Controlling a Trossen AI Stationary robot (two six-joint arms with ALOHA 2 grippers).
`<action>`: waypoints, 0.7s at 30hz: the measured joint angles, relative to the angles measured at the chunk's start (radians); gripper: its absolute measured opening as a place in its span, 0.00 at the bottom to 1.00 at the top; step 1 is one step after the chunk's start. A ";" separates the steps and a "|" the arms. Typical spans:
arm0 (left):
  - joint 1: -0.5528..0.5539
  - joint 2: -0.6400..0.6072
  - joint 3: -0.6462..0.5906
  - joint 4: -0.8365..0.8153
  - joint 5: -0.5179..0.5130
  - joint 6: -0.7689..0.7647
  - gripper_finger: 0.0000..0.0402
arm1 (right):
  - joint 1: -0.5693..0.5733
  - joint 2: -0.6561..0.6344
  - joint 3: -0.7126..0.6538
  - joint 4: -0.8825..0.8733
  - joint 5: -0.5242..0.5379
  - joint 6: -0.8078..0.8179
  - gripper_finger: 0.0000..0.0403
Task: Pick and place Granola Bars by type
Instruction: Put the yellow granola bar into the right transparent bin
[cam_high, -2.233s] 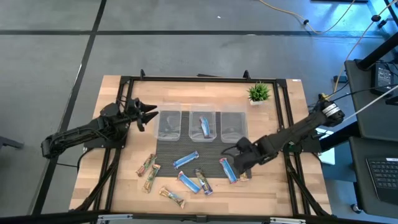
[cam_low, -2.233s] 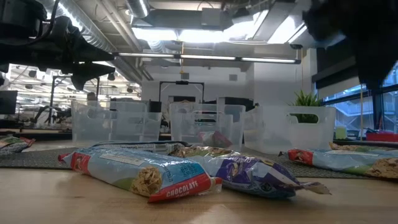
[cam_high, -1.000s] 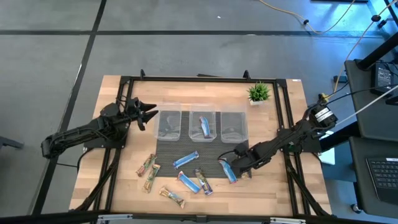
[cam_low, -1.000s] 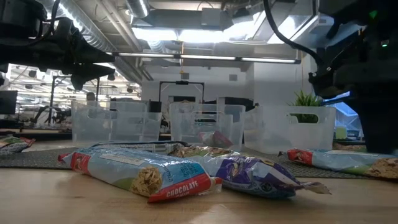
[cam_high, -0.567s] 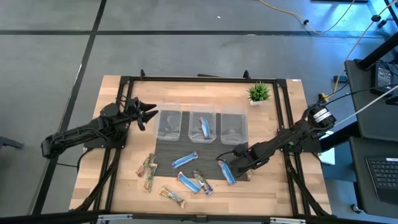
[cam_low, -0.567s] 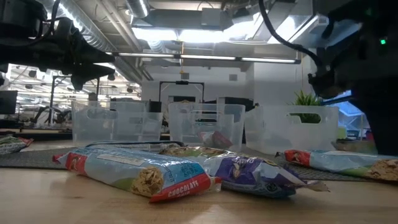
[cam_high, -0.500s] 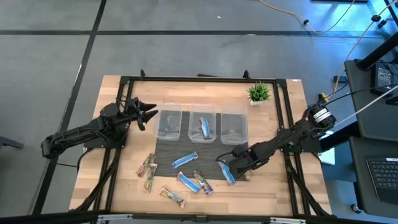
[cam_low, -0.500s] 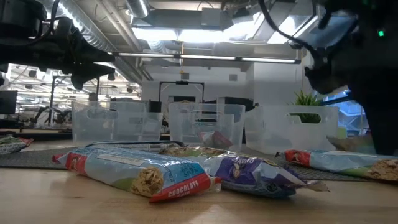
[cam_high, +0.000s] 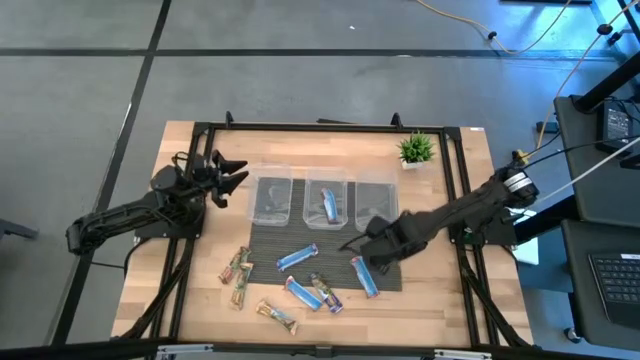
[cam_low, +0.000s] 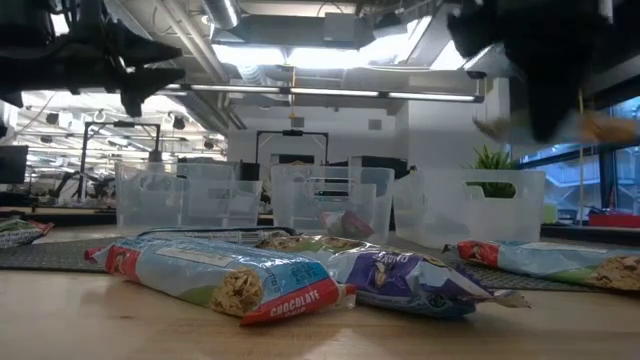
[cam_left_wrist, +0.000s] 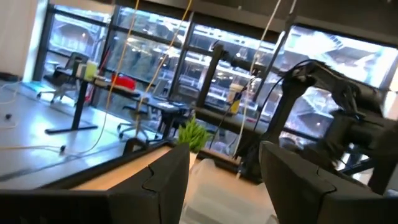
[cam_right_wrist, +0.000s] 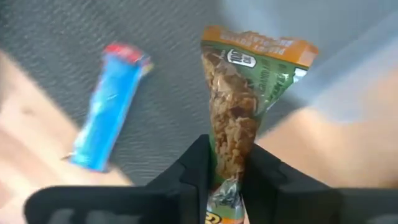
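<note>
We are gripping a tan-gold and green granola bar (cam_right_wrist: 239, 118) tightly in our right pincer (cam_right_wrist: 225, 168), holding it above the dark mat (cam_high: 275, 242) near the rightmost clear bin (cam_high: 375, 203). Other granola bars (cam_high: 300, 258) are lying on the bench (cam_high: 450, 310). Our left pincer (cam_high: 228, 176) is hovering partly open beside the leftmost bin.

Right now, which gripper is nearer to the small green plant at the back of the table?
The right gripper is nearer: it hangs over the mat, in front of the plant. The left gripper waits across the table, beyond the bins.
</note>
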 joint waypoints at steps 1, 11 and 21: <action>0.000 0.000 0.009 0.001 0.005 0.002 0.47 | -0.017 0.000 0.039 -0.057 0.033 -0.028 0.18; -0.053 0.123 0.171 -0.105 0.034 0.144 0.47 | -0.154 -0.003 0.264 -0.173 0.418 -0.247 0.19; -0.232 0.432 0.404 -0.337 -0.104 0.296 0.46 | -0.266 -0.002 0.072 0.026 0.458 -0.048 0.17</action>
